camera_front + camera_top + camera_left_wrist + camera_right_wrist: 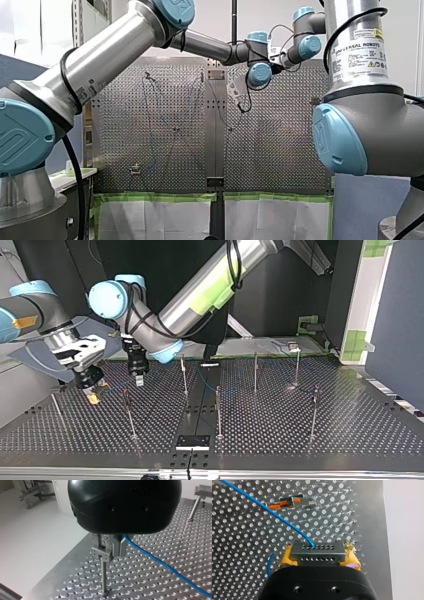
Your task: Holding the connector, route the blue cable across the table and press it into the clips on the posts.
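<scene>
In the right wrist view my right gripper [318, 555] is shut on the grey connector [317, 552], yellow pads [287, 558] against both its ends. The blue cable [274, 515] leaves the connector's face and runs away over the perforated table. My left gripper [115, 551] is shut on the blue cable [160, 562], which trails off to one side. Its metal fingers stand right beside a clip [102, 553] on top of a thin post [103, 577]. At the top view's left, my left gripper [138, 376] hangs just above a post [130, 412], and my right gripper [91, 382] sits low nearby.
Several more thin posts [218, 410] stand across the perforated table [350, 430]. A small orange and metal clip stands on a post ahead of my right gripper. The table's side edge [374, 530] is close beside my right gripper. A black plate [192, 442] sits at the top view's near edge.
</scene>
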Controlling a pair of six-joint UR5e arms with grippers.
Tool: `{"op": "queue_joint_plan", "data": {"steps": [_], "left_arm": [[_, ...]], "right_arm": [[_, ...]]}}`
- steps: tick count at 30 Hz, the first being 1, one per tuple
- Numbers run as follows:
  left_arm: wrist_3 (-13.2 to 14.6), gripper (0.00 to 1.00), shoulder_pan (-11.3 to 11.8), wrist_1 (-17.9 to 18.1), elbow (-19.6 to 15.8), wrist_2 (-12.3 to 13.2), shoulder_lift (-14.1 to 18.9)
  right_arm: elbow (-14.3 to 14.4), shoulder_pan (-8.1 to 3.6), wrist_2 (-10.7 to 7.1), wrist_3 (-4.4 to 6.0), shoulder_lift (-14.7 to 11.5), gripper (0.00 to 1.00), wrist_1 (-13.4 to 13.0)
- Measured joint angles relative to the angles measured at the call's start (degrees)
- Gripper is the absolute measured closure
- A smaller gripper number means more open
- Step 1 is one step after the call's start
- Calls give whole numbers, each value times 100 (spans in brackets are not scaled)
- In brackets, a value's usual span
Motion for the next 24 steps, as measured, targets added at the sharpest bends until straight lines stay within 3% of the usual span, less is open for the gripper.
{"op": "queue_joint_plan", "data": {"steps": [8, 24], "left_arm": [[198, 100, 241, 383, -2, 352, -5], [238, 100, 710, 533, -20, 1107, -109]], "right_arm": [[-7, -49, -135, -1, 74, 100, -34], [-216, -190, -263, 7, 268, 100, -54]]}}
